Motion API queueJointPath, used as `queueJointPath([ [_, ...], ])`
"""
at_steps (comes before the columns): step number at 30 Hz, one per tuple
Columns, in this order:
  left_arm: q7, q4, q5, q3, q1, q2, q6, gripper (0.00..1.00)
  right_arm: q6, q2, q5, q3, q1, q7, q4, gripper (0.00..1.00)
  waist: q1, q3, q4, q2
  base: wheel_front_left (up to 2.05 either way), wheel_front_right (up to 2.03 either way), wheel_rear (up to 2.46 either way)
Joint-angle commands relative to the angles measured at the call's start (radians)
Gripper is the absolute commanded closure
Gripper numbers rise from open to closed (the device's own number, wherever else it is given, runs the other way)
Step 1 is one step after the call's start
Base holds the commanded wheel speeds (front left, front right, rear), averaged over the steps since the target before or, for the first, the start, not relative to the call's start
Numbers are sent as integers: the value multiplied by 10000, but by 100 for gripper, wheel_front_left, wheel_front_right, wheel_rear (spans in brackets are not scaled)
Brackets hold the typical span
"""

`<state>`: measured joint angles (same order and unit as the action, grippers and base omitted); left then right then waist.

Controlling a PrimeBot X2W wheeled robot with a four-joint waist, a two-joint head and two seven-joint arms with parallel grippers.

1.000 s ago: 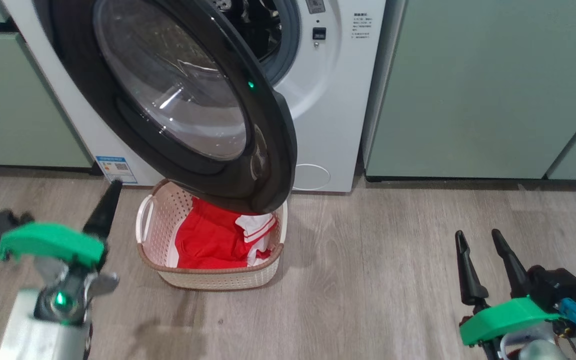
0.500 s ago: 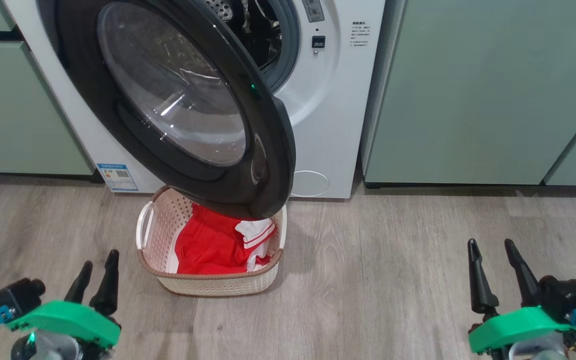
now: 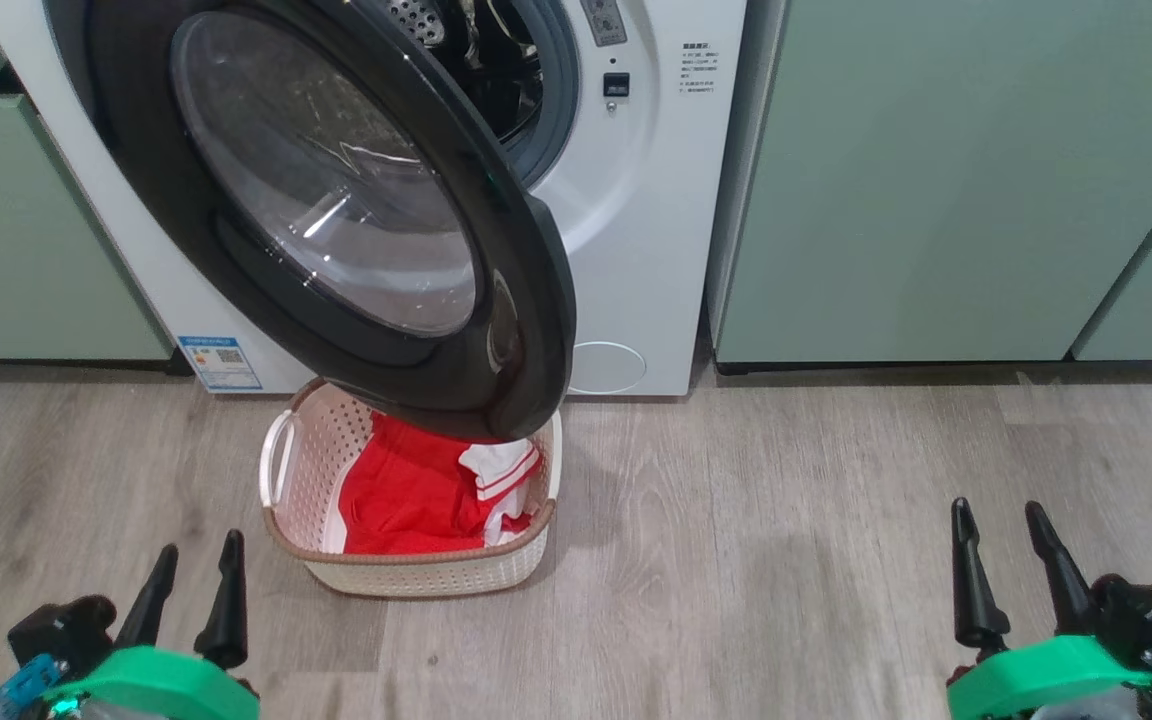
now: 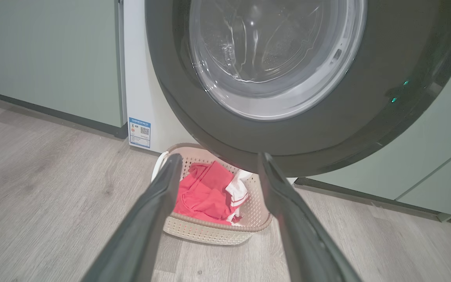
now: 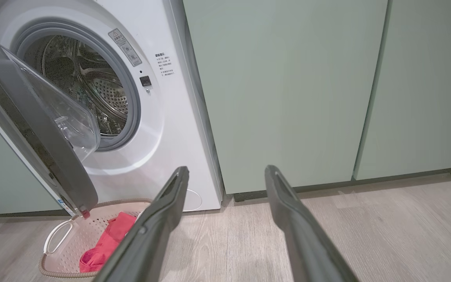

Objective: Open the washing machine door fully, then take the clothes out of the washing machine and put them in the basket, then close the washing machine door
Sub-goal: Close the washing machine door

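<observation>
While the washing machine (image 3: 636, 200) stands between the pale green cabinets (image 3: 936, 180) with its mouth uncovered, what your right wrist view shows of the steel drum (image 5: 92, 90) holds no red fabric. I judge the unloading done and only the closing left to you.

The washing machine door (image 3: 326, 190) hangs swung out, attached at your left. Its free edge is toward you and its lower rim overhangs the far part of the basket. Expect it to be stiff and fairly heavy, swinging as one piece. The glossy black rim will likely be slippery to the touch, and the bulging glass wants no hard knocks. Push flat on the rim near the free edge rather than pinching it.

The basket (image 3: 416, 557) sits on the wooden floor (image 3: 786, 550) just before the machine. It looks light and easily shoved, so keep clear of it. In it lie the clothes (image 3: 406, 495), soft and limp, red with a white striped part at the right.

Your left gripper (image 3: 202, 545) and right gripper (image 3: 996, 507) hover low over the floor, well apart. Both have their jaws spread and hold nothing.
</observation>
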<state>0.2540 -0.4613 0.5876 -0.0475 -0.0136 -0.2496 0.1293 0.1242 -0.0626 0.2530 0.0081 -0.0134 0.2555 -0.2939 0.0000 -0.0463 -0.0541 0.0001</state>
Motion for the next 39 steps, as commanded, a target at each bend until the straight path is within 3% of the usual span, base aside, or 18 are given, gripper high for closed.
queueJointPath([
  [1, 76, 412, -232, 552, -407, -82, 13, 0, 65, 10, -120, 208, 194, 63, 304, 0, 0, 23, -9, -1, 0, 0, 0],
  [16, 77, 614, -822, 971, -209, 204, 13, 0, 65, 79, 299, 176, 308, 63, 250, 0, 0, 73, -37, -1, 0, 0, 0],
  [17, 77, 612, -842, 975, -198, 210, 13, 0, 65, 82, 377, 183, 347, 63, 256, 12, 0, 71, -34, -1, 0, 0, 0],
  [18, 77, 608, -860, 979, -183, 218, 13, 0, 65, 84, 464, 189, 394, 63, 276, 49, 0, 69, -28, -1, 0, 0, 0],
  [19, 77, 598, -880, 980, -168, 224, 13, 0, 65, 86, 625, 178, 448, 63, 296, 100, 0, 71, -17, -1, 0, 0, 0],
  [30, 78, 563, -1258, 657, -374, 412, 13, 0, 65, -334, 1534, 463, 2403, 63, 1801, 100, 0, 234, 834, -1, 0, 0, 0],
  [39, 78, 410, -1329, 439, -401, 870, 13, 0, 65, -545, 1563, 1942, 3882, 63, 2735, 100, 0, 188, 2138, -1, 0, 0, 0],
])
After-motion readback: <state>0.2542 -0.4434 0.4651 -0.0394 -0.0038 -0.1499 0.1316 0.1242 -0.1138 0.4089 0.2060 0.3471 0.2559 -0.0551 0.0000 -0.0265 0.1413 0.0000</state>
